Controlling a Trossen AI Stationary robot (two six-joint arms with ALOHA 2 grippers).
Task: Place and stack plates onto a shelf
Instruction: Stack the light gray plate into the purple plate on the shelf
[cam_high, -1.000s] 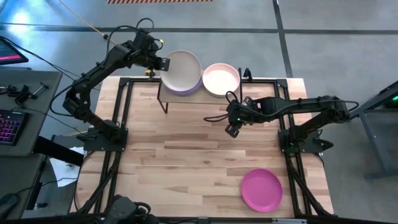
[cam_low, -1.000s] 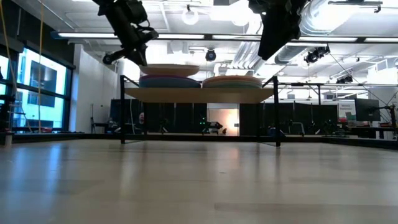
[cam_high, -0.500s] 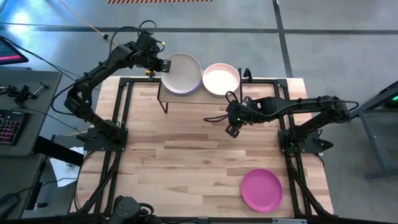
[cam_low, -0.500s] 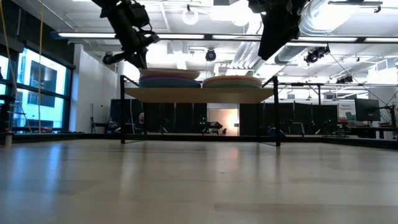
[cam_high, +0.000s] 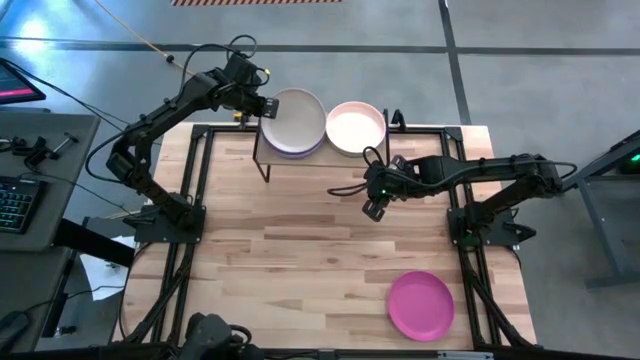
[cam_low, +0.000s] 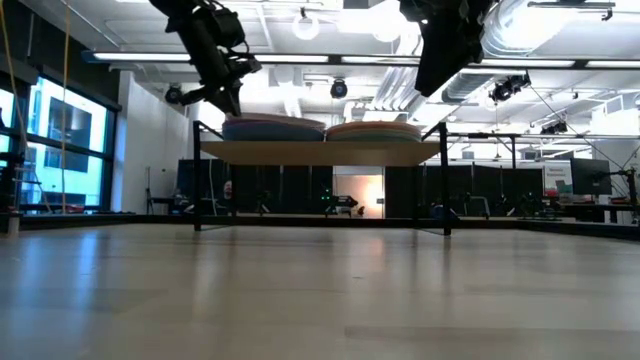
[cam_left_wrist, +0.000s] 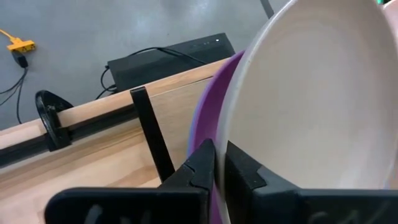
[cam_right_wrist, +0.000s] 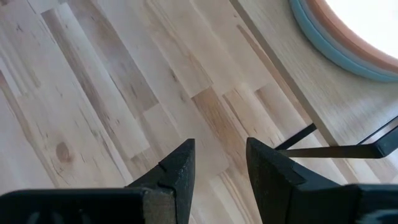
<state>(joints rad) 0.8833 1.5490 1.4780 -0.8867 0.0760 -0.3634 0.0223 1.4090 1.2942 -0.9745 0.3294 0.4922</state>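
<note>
Your left gripper (cam_left_wrist: 219, 163) pinches the cream plate (cam_left_wrist: 317, 93) rim between nearly closed fingers atop the shelf (cam_high: 300, 158) stack, while your right gripper (cam_right_wrist: 219, 160) hovers part-open, empty.

Keyboard (cam_high: 12, 205) on grey side desk (cam_high: 45, 150) (left edge); yellow cable (cam_left_wrist: 17, 48) on floor.

Left hand (cam_left_wrist: 219, 163) pinches the cream plate (cam_left_wrist: 311, 99) over the purple plate (cam_left_wrist: 214, 106).
</note>
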